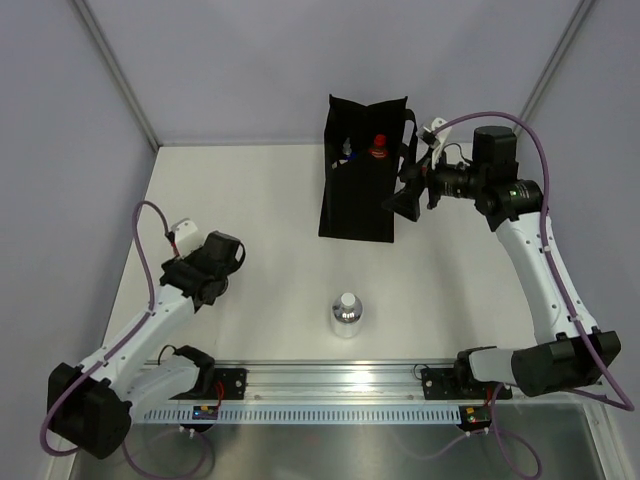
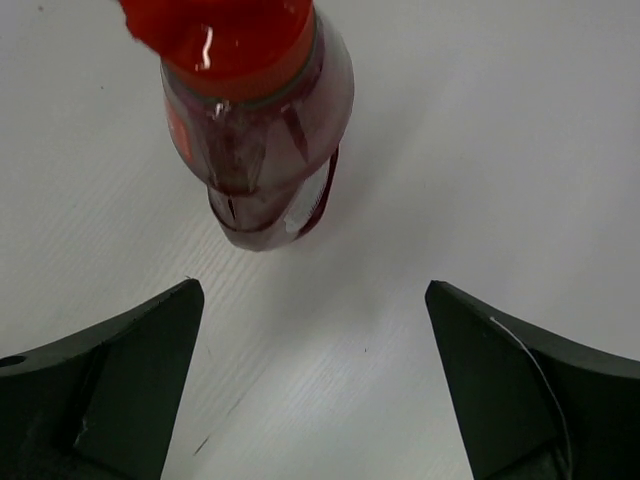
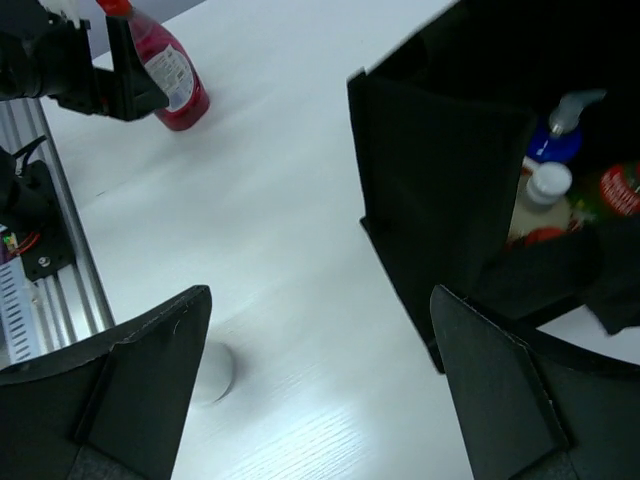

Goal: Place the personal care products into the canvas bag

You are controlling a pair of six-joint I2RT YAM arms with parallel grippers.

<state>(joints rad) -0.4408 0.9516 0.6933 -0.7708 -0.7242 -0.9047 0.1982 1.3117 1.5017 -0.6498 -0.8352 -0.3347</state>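
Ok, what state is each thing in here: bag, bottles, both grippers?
canvas bag: upright, mouth open, partly filled.
bagged bottles: standing inside the bag, caps on.
red bottle: upright on the table, capped, not gripped.
clear white-capped bottle: upright on the table, untouched.
left gripper: open, empty, by the red bottle.
right gripper: open, empty, beside the bag.

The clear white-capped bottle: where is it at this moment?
In the top view the clear white-capped bottle stands alone mid-table, nearer the camera than the canvas bag and just beyond the metal rail.
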